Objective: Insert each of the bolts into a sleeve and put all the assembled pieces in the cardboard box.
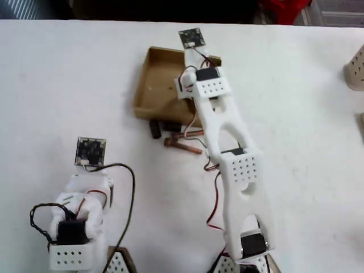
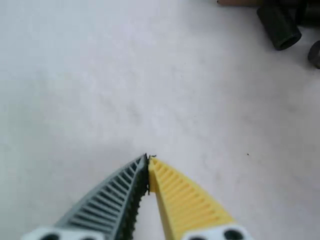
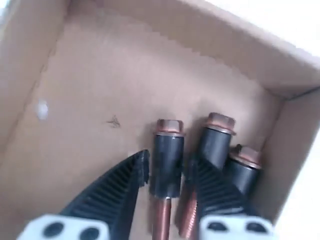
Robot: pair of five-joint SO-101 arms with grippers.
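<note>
Two dark fingers [image 3: 117,192] of the right gripper [image 3: 170,165] stand spread inside the cardboard box [image 3: 240,47], one on each side of an assembled piece [image 3: 167,150], a black sleeve with a copper bolt through it. One fingertip sits just beside that sleeve. The other finger lies in front of a second assembled piece [image 3: 216,140]. A third assembled piece [image 3: 243,167] rests against the second, near the box's corner. All three lie side by side on the box floor, bolt heads pointing toward the far wall.

Seen from above, the right arm [image 1: 239,165] stretches across the white table [image 1: 68,85] to the box, its wrist over the box's right side.

Just outside the box's front wall, loose black sleeves [image 1: 154,128] and copper bolts [image 1: 183,145] lie together in a small cluster on the table.

The left gripper [image 2: 149,161] has its grey and yellow fingers pressed together at the tips, over bare table. Two of the black sleeves [image 2: 279,24] lie well beyond it. The left arm [image 1: 77,222] sits folded at the table's near edge, well apart from the box.
</note>
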